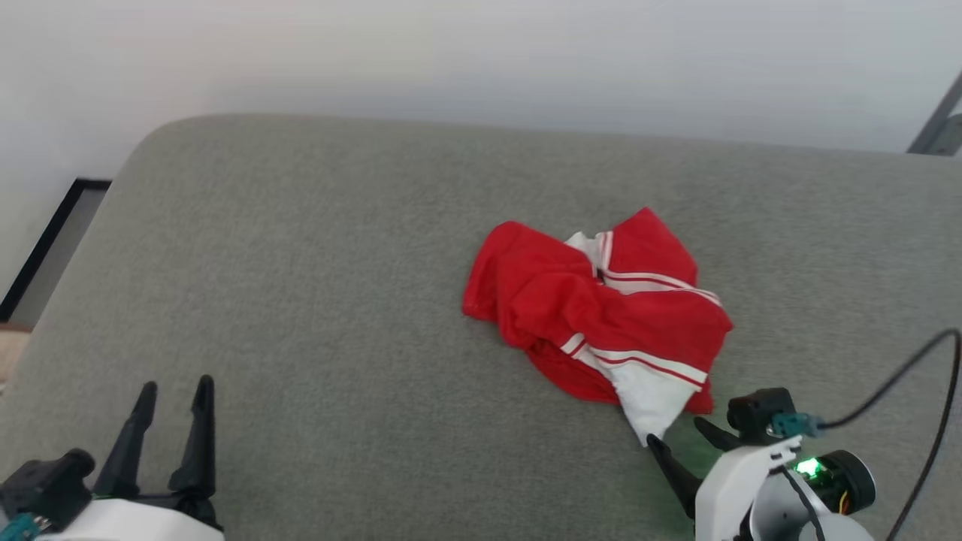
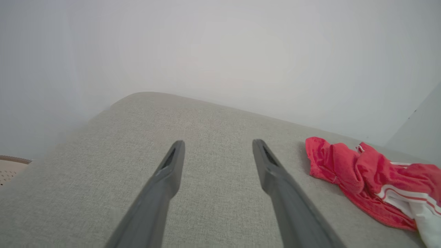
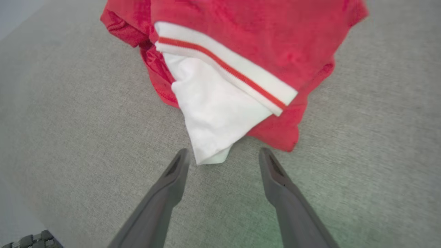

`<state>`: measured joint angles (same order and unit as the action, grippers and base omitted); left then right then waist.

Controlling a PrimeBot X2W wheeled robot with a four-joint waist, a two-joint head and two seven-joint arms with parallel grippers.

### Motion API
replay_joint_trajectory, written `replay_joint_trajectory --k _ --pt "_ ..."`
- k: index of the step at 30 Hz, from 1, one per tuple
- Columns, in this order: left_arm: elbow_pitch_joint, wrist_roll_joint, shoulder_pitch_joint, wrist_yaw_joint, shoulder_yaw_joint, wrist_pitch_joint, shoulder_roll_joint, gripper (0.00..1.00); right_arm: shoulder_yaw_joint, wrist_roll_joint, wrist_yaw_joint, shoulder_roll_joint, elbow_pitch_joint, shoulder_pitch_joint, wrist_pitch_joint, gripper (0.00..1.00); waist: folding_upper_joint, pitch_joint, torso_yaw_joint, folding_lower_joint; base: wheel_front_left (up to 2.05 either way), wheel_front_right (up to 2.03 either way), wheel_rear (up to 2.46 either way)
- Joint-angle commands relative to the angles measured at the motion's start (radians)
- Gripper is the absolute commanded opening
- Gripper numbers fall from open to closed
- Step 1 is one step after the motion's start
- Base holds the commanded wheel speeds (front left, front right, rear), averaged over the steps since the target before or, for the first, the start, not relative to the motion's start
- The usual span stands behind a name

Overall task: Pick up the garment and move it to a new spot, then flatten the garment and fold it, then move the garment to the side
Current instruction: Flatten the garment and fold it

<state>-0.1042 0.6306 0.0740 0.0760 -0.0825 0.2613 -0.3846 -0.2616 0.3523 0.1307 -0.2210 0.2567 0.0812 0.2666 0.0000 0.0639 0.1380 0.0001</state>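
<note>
Now the garment (image 1: 571, 308) lies just beyond the right pincer (image 1: 674, 430), fingers apart.

Grey woven-fabric padded surface (image 1: 301, 300), rounded far-left corner; red garment (image 1: 571, 315) crumpled on it, right of centre.

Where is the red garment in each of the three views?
Head view: garment right of centre, on the grey upholstered surface.
Left wrist view: garment at the right edge, lower half.
Right wrist view: garment at top centre, just beyond the open right pincer.
Shared landmark: its white sleeve end.
</note>
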Motion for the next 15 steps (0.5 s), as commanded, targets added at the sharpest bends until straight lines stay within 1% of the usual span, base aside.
replay_joint_trajectory --k 1,4,7,8,9,10,13,15 --pt "-0.007 -0.003 -0.023 0.008 -0.004 0.005 0.008 1.0 -0.008 0.008 0.0 0.0 0.005 0.02 0.037 1.0 0.0 0.025 0.027 -0.0001 0.0 0.0 0.0" --pt "-0.021 -0.007 -0.041 0.015 -0.007 0.005 0.02 1.0 -0.022 0.004 0.0 -0.001 0.018 0.043 0.086 1.0 0.0 0.042 0.045 -0.0001 0.0 0.0 0.0" --pt "-0.031 -0.011 -0.052 0.02 -0.009 0.005 0.024 1.0 -0.025 -0.006 0.0 -0.001 0.032 0.056 0.108 1.0 0.0 0.05 0.054 -0.0001 0.0 0.0 0.0" --pt "-0.034 -0.013 -0.056 0.023 -0.01 0.005 0.026 1.0 -0.026 -0.015 0.0 -0.003 0.039 0.063 0.116 0.81 0.0 0.054 0.058 -0.0001 0.0 0.0 0.0" --pt "-0.037 -0.014 -0.061 0.024 -0.01 0.005 0.029 1.0 -0.028 -0.024 0.0 -0.006 0.045 0.073 0.118 0.05 0.0 0.058 0.061 -0.0001 0.0 0.0 0.0" --pt "-0.041 -0.016 -0.065 0.027 -0.008 0.005 0.032 1.0 -0.024 -0.03 0.0 -0.005 0.05 0.078 0.118 0.0 0.0 0.061 0.063 -0.0001 0.0 0.0 0.0" --pt "-0.048 -0.02 -0.074 0.031 0.0 0.005 0.042 1.0 -0.012 -0.033 0.0 -0.003 0.055 0.092 0.128 0.0 0.0 0.068 0.065 -0.0001 0.0 0.0 0.0" --pt "-0.053 -0.024 -0.074 0.034 0.005 0.005 0.048 1.0 0.0 -0.032 0.0 -0.013 0.047 0.097 0.14 0.0 0.0 0.072 0.062 -0.0001 0.0 0.0 0.0"
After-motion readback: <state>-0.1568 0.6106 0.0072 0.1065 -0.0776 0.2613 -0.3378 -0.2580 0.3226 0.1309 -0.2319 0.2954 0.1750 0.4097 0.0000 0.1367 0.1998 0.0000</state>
